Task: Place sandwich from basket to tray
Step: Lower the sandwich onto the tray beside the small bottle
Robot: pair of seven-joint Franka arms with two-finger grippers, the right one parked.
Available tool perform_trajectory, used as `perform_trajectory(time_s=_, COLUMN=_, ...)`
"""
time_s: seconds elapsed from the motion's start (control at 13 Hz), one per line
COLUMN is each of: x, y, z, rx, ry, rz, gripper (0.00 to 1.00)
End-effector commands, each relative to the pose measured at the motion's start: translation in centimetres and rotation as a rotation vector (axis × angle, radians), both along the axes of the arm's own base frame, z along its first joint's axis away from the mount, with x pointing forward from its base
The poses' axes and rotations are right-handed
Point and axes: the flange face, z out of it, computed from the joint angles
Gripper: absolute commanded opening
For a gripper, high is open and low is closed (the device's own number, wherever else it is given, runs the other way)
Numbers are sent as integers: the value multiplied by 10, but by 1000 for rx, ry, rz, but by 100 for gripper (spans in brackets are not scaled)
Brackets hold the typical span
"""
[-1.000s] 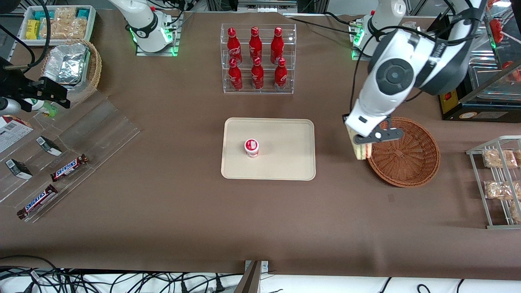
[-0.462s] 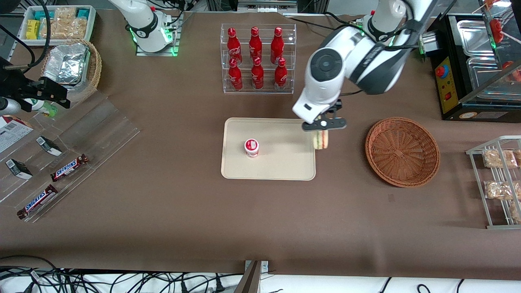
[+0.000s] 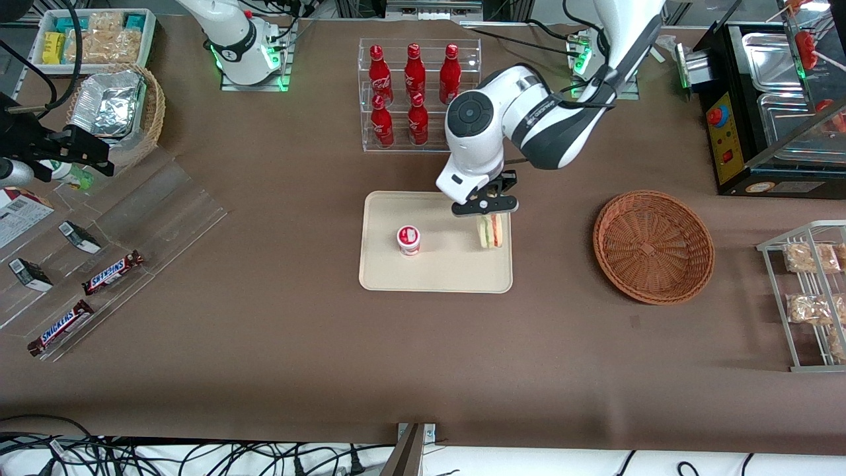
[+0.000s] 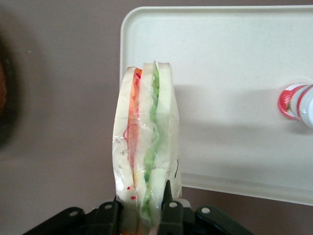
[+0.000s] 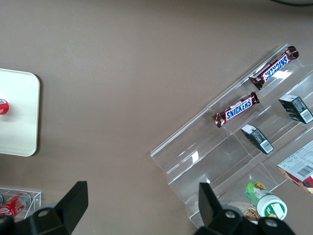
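Note:
My gripper (image 3: 488, 213) (image 4: 145, 211) is shut on the sandwich (image 3: 490, 231) (image 4: 145, 142), a clear-wrapped wedge of pale bread with green and red-pink layers. It hangs upright over the edge of the cream tray (image 3: 456, 274) (image 4: 230, 58) that lies toward the basket. The reddish-brown wicker basket (image 3: 653, 246) sits empty toward the working arm's end of the table, well apart from the gripper. Whether the sandwich touches the tray I cannot tell.
A small white cup with a red lid (image 3: 408, 239) (image 4: 296, 103) stands on the tray beside the sandwich. An acrylic rack of red bottles (image 3: 418, 96) stands farther from the front camera. A wire rack of bagged snacks (image 3: 813, 291) lies past the basket. Snickers bars (image 3: 112, 272) lie toward the parked arm's end.
The gripper has carried the sandwich from the basket's rim across the bare table to over the tray's edge, and the sandwich hangs lower now.

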Motion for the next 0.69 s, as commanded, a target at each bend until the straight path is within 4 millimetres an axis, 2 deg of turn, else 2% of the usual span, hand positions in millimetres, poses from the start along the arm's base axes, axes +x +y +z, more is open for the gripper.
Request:
perform_trajectory(time_s=0.0, x=-7, y=-23, z=-23, rx=40, ry=-32, rz=-24, gripper=29)
perform_trajectory(time_s=0.15, x=-5, y=-27, z=-42, rx=52, ry=-64, rz=-24, gripper=28)
perform_trajectory(time_s=0.38, x=-3, y=-30, z=-58, rx=23, ry=-63, rz=-33, gripper=26)
perform_trajectory(time_s=0.62, x=8, y=-33, z=-53, rx=8, ry=-77, rz=-31, gripper=26)
